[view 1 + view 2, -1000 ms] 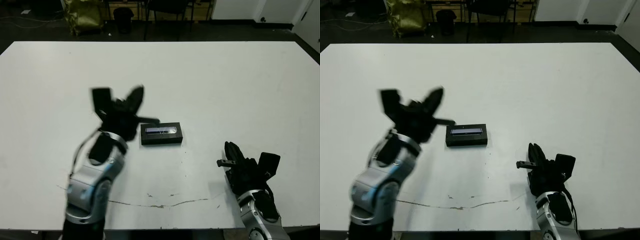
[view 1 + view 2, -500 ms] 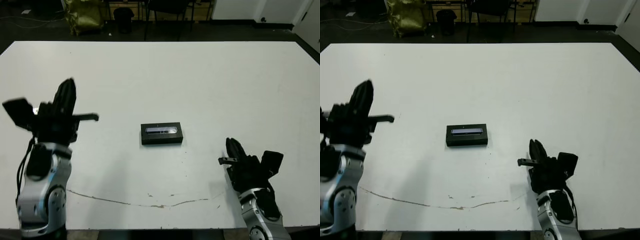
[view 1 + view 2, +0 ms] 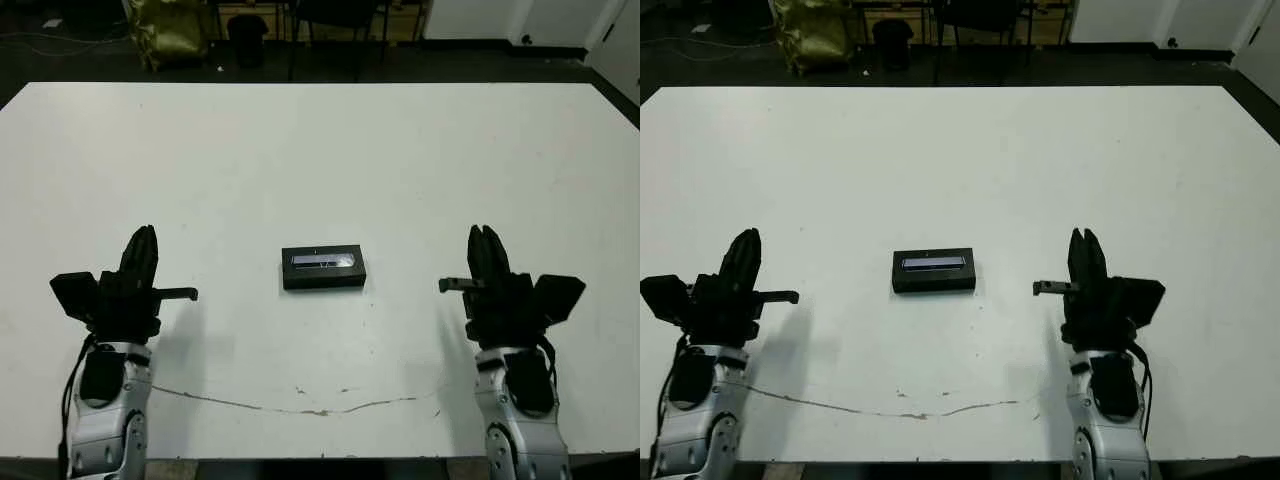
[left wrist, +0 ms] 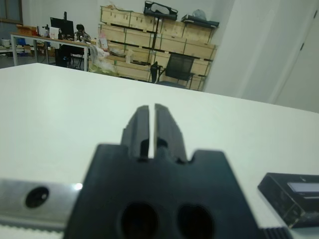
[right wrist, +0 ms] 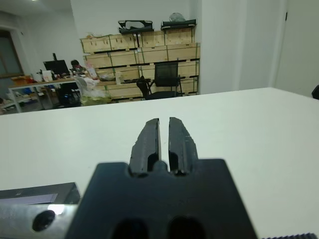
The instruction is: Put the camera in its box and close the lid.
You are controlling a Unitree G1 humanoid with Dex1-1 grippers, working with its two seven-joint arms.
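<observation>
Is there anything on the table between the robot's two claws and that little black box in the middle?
Nothing visible. The box, with its lid on, sits alone on the white table. Bare tabletop lies between it and the left gripper on one side and the right gripper on the other.

Head pair looking forward and down over the white table [image 3: 400, 150], side by side, sharing the whole scene. Left wrist view sitting low, skimming the tabletop past its own gripper [image 4: 151, 127] toward shelves of boxes [image 4: 149, 35]. Right wrist view facing likewise, catching the closed box [image 5: 37, 194] at its edge, as the left one does.
</observation>
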